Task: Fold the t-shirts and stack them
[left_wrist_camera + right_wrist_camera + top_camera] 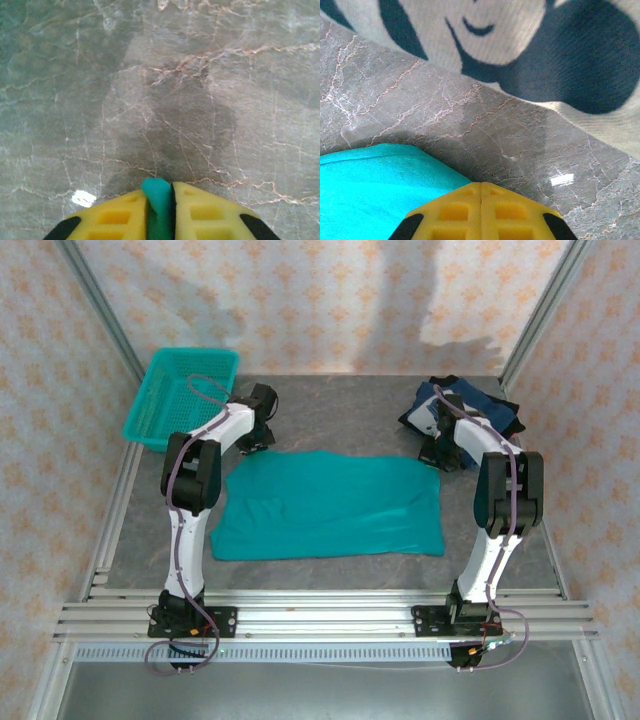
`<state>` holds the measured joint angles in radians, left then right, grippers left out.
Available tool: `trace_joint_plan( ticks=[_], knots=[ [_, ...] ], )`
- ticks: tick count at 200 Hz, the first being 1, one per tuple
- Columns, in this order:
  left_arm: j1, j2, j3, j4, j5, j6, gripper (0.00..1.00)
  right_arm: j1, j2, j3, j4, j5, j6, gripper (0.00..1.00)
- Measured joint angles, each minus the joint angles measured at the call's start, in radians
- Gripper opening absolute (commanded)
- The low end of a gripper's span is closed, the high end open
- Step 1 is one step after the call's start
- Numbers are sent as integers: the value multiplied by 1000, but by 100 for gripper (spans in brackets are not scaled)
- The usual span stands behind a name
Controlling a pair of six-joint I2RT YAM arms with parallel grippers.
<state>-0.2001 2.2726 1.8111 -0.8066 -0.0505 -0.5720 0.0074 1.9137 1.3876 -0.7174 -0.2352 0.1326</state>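
A teal t-shirt (330,505) lies spread flat in the middle of the table. My left gripper (256,443) is at its far left corner. In the left wrist view the yellow fingers (120,212) are shut on a fold of the teal cloth (158,196). My right gripper (437,458) is at the far right corner of the teal t-shirt (370,190), its yellow fingers (515,212) pressed flush together with no cloth showing between them. The navy t-shirt (465,405) lies bunched at the back right; its white cartoon print (520,30) is just beyond the right gripper (481,186).
A teal mesh basket (180,400) stands at the back left of the grey marble table (340,410). Metal frame posts and patterned walls close in the sides and back. An aluminium rail runs along the near edge (330,615).
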Motion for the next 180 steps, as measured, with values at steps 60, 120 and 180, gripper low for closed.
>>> trace_joint_plan(
  ticks=[60,120,180],
  knots=[
    [0,-60,-85,12,-3,39,0,0,-3,0,11,42,-12,0],
    [0,-204,-232,56,-2,50,0,0,-79,-34,67,60,-19,0],
    [-8,-331,-330,98,-2,60,0,0,-126,-100,87,64,-22,0]
  ],
)
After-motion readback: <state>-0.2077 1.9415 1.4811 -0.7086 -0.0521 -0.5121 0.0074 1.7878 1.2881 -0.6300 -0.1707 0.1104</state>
